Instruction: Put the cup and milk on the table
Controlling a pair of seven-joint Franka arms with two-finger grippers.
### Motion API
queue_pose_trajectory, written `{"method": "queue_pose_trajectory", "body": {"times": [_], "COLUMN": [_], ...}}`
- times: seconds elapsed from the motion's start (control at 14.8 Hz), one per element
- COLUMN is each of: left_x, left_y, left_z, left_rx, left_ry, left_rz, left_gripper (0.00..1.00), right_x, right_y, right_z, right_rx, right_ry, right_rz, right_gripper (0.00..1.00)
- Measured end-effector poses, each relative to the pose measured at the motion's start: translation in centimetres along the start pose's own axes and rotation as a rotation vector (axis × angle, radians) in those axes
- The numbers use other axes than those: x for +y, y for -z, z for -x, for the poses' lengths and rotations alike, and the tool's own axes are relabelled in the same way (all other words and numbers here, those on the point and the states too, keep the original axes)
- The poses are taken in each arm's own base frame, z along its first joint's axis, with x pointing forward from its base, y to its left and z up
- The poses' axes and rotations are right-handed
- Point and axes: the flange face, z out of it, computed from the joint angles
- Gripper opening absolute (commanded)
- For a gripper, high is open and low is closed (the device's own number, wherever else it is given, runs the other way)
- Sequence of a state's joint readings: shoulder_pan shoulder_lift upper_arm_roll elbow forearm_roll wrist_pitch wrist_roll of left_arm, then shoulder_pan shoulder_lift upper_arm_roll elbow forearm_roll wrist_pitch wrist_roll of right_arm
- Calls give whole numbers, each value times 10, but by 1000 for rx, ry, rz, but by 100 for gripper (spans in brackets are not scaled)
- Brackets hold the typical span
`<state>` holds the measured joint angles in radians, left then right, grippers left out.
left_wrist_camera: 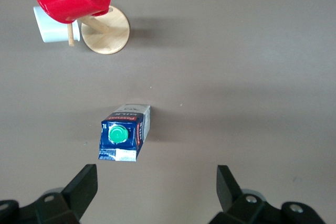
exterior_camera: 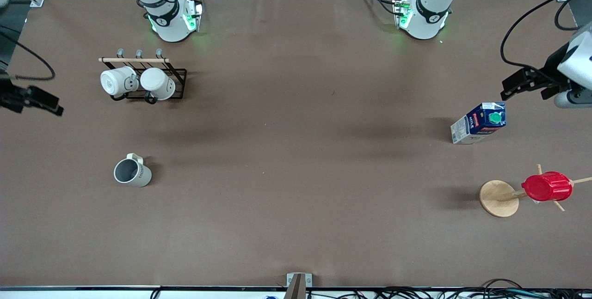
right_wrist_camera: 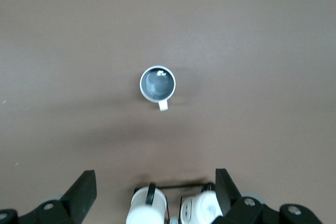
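The cup point(exterior_camera: 132, 172) stands upright on the table point(exterior_camera: 296, 151) toward the right arm's end, dark inside showing; it also shows in the right wrist view point(right_wrist_camera: 157, 84). The milk point(exterior_camera: 479, 123) stands upright on the table toward the left arm's end, green cap up, and shows in the left wrist view point(left_wrist_camera: 125, 132). My left gripper point(exterior_camera: 514, 87) is open and empty in the air beside the milk point(left_wrist_camera: 156, 192). My right gripper point(exterior_camera: 44, 102) is open and empty in the air near the table's edge, apart from the cup point(right_wrist_camera: 156, 192).
A black wire rack point(exterior_camera: 148, 87) with two white mugs point(exterior_camera: 118, 81) stands farther from the front camera than the cup. A red ribbed cup point(exterior_camera: 547, 186) hangs on a wooden stand point(exterior_camera: 498, 198), nearer to the front camera than the milk.
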<state>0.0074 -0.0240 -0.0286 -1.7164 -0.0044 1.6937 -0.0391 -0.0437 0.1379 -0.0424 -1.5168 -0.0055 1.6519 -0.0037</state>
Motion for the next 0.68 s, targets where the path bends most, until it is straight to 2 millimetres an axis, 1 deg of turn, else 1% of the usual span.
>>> {"method": "queue_pose_trajectory", "body": {"times": [0.2,0.34,0.41,0.54,0.68], "left_x": [-18,-27,-30,-36,-41], "left_y": [-40,-66,-77,-96,-115], "left_z": [-2,0,1,6,10], "left_rx": [-20,-28,-36,-61,-74], "left_ry": [32,47,52,58,49], "left_rz": [-1,-1,-2,-11,-46], "left_gripper": [100,100,100,100,100], "right_x": [4,9,11,12,11], "right_y": [-68,-119,-146,-197,-240], "right_z": [-35,-49,-50,-43,-33], "right_rx": [-11,7,21,53,81], "right_ry": [41,67,77,91,108], "right_rz": [6,11,12,15,18], "right_gripper": [100,100,100,100,100]}}
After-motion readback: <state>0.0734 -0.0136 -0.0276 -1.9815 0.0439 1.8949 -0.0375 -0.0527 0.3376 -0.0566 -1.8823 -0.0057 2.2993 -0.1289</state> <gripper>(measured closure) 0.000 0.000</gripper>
